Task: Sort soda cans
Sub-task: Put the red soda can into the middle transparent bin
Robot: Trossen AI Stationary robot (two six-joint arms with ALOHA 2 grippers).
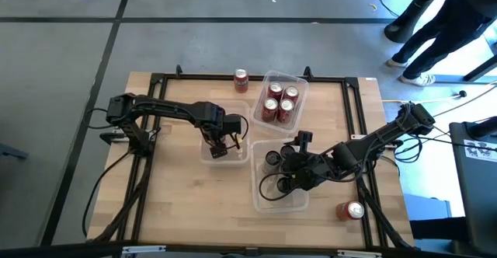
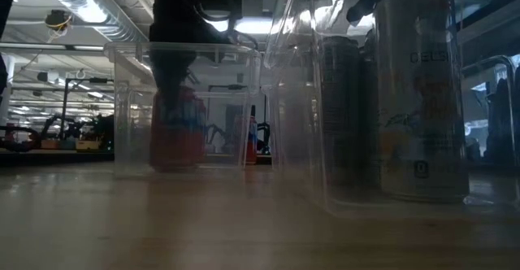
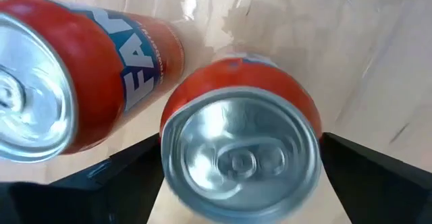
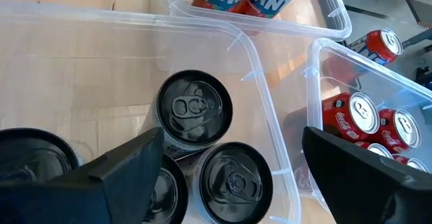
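While your left gripper (image 1: 221, 144) hangs in the small left bin (image 1: 242, 158), its fingers stand apart either side of an upright orange can (image 3: 239, 150), beside another orange can (image 3: 81, 75), so like goes with like. Your right gripper (image 1: 289, 167) hovers over the near bin (image 4: 266, 126) of black cans (image 4: 194, 107), fingers apart and empty. Red cans (image 1: 278, 102) fill the far bin (image 1: 301, 81); two red strays (image 1: 351, 210) wait on the tabletop (image 1: 186, 203)
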